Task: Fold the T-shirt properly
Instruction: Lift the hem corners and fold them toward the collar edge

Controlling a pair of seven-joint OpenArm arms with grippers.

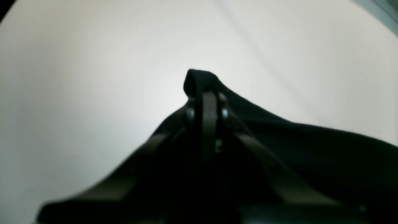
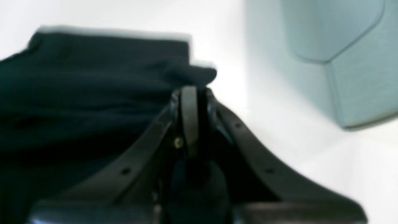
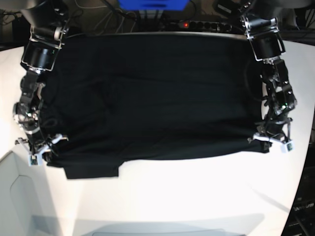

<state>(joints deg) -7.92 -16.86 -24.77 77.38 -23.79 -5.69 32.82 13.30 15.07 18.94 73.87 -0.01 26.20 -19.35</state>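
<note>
The black T-shirt lies spread wide over the white table, its near edge lifted between both grippers. My left gripper at the base view's right is shut on the shirt's edge; in the left wrist view the fingers pinch a bunched fold of black cloth. My right gripper at the base view's left is shut on the other corner; the right wrist view shows cloth clamped at the fingertips. A sleeve hangs near the front left. No printed patch shows.
A blue box and black cables with a power strip sit behind the table's far edge. A pale grey-blue block stands on the table near my right gripper. White tabletop lies in front of the shirt.
</note>
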